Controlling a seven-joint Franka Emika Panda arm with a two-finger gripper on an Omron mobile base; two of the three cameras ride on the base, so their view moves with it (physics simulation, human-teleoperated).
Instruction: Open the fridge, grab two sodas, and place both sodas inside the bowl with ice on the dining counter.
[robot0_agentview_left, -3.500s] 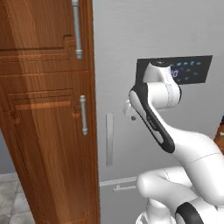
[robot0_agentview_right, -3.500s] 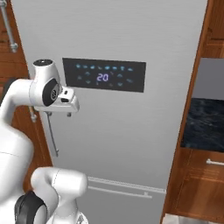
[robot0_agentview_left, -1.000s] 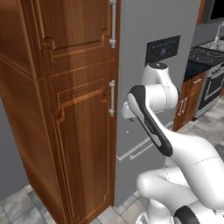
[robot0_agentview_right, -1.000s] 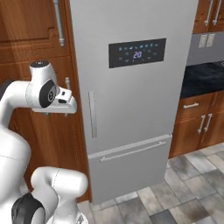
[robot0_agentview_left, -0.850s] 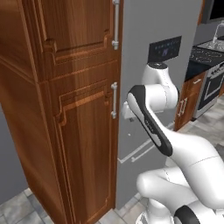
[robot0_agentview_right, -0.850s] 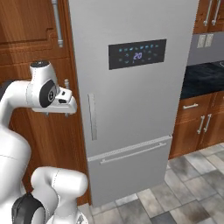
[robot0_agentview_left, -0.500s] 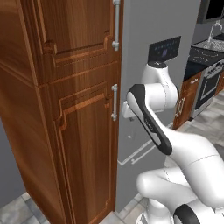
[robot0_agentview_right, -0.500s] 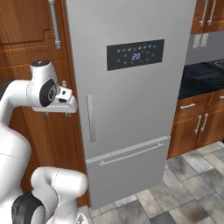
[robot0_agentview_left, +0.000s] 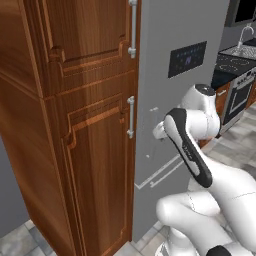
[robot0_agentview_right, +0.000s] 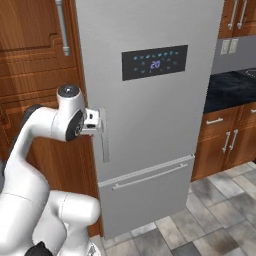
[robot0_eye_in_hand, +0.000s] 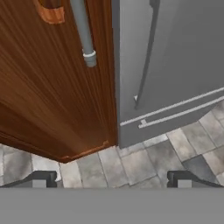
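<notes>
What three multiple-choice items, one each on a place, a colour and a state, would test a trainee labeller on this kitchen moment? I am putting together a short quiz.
1. Where is the fridge's slim vertical handle?
A. near the door's left edge, by the wooden cabinet
B. down the door's middle
C. by the stove side

2. What colour is the display panel?
A. white
B. black
C. brown

3. How is the fridge?
A. door wide open
B. door removed
C. closed

Key:
1 A: the handle runs along the door's left edge of the fridge, next to the wooden cabinet.
2 B: the display panel is black with lit figures.
3 C: the door lies flush, no interior shows, and the gripper is open beside the handle.
</notes>
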